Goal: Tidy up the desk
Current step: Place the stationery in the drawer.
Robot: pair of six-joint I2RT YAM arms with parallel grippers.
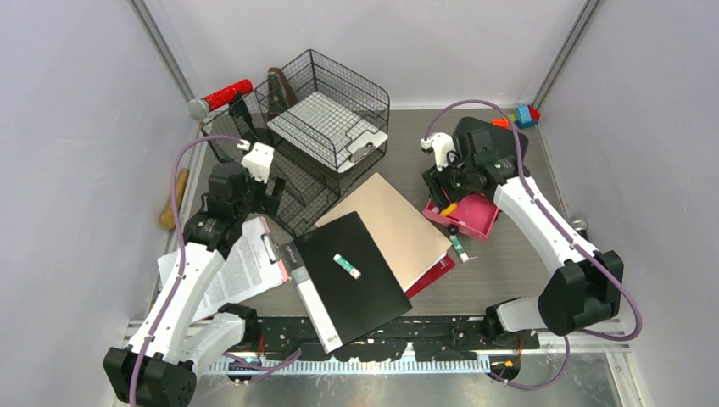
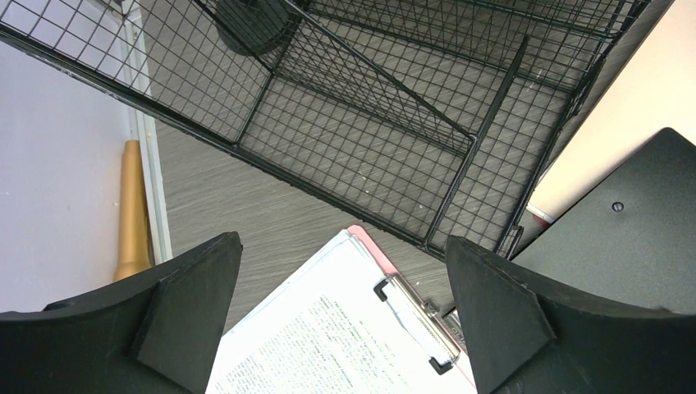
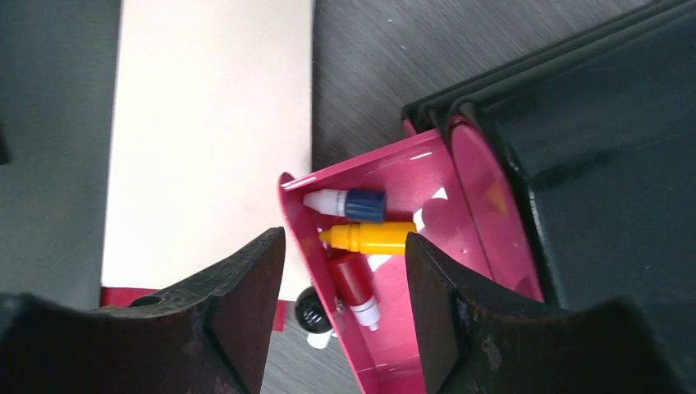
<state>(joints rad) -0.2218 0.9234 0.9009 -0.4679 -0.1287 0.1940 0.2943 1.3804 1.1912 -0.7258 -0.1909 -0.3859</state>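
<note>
The desk (image 1: pixel 509 254) fills the floor btwn the pale walls, w/ a metal rail at its near edge. L gripper (image 2: pixel 341 240) hangs w/ jaws spread wide, nothing in them, over a clipboard (image 2: pixel 328 328) just beside the wire-mesh rack (image 2: pixel 369 123). R gripper (image 3: pixel 343 238) is at the desk's far right, jaws apart, straddling a corner of the pink drawer (image 3: pixel 427 172), not gripping it. In the drawer lie a blue-capped bottle (image 3: pixel 345 203), a yellow one (image 3: pixel 369 238) and a red one (image 3: pixel 353 283). Mid-desk, a black binder (image 1: pixel 352 284) overlaps a tan folder (image 1: pixel 398 220).
</note>
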